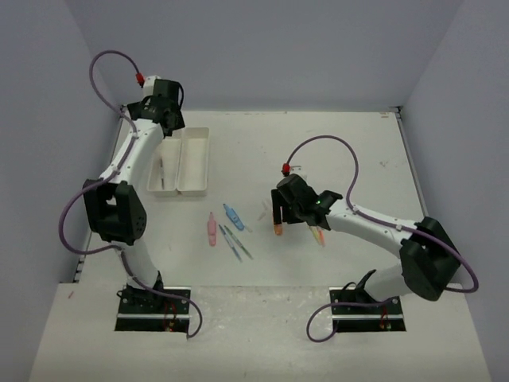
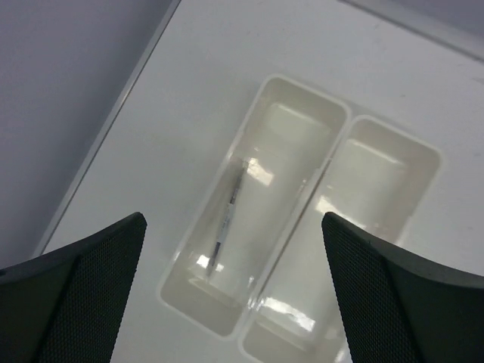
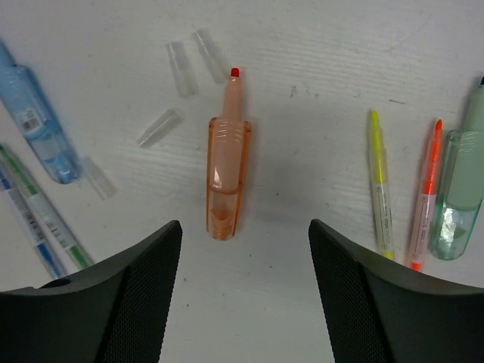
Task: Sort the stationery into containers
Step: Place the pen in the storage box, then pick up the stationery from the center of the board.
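Note:
Two joined white containers (image 1: 196,137) stand at the back left. A thin dark pen (image 2: 229,215) lies in the left one (image 2: 302,94); the right one (image 2: 393,140) shows nothing inside. High over them, my left gripper (image 2: 233,227) is open and empty. My right gripper (image 3: 244,227) is open just above the table, its jaws on either side of the blunt end of a stubby orange marker (image 3: 225,170), not touching it. More stationery lies around: a blue piece (image 3: 38,128), thin pens (image 1: 235,243), a pink piece (image 1: 211,229), slim yellow (image 3: 380,189) and orange (image 3: 425,197) markers, and a green piece (image 3: 461,189).
Several clear caps (image 3: 181,59) lie scattered just beyond the orange marker. Grey walls close the table in on the left, back and right. The left arm's elbow (image 1: 115,211) hangs over the table's left edge.

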Controlling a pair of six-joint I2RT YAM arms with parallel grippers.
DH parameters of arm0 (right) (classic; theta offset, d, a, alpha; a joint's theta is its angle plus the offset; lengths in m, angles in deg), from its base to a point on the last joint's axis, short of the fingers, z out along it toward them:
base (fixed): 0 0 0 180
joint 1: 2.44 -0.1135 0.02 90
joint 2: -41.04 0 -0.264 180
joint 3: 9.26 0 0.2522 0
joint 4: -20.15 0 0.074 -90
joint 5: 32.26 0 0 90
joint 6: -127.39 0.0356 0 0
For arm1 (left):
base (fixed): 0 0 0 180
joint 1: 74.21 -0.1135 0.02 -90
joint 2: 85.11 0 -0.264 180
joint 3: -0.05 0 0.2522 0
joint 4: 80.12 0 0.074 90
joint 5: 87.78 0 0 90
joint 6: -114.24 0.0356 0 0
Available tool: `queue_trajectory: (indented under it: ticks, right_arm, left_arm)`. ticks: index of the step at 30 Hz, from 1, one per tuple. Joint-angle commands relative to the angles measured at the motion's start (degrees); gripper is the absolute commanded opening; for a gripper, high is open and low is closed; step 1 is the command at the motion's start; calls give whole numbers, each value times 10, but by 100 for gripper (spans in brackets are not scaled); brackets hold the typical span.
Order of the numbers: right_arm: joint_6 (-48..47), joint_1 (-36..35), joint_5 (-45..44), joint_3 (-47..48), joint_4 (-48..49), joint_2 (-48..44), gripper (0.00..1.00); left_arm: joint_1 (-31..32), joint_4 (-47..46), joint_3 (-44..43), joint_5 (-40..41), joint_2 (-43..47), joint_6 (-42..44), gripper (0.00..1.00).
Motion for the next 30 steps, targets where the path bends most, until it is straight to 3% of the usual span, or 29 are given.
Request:
queue_trajectory:
  ticks: [1, 2, 5, 10, 21, 24, 26, 30]
  right_arm:
    - [17, -8, -39, 48, -14, 59, 64]
    - [16, -8, -37, 49, -15, 60, 62]
    - [15, -14, -33, 68, -13, 100, 61]
    - [14, -18, -26, 79, -9, 136, 58]
    - [26, -20, -28, 61, -5, 171, 41]
    - [32, -20, -31, 45, -4, 163, 25]
    - [42, -19, -39, 31, -9, 148, 6]
    - [58, -21, -60, 5, -34, 83, 0]
  left_arm:
    - [30, 8, 66, -71, 215, -47, 100]
    - [34, -4, 96, -83, 219, -52, 100]
    - [43, -49, 217, -131, 358, -59, 100]
    - [47, -59, 320, -168, 427, -55, 100]
    - [62, -91, 403, -254, 479, -54, 100]
    - [69, -99, 413, -275, 487, -54, 100]
    - [72, -110, 424, -301, 497, -58, 100]
    - [93, -160, 462, -384, 503, -79, 100]
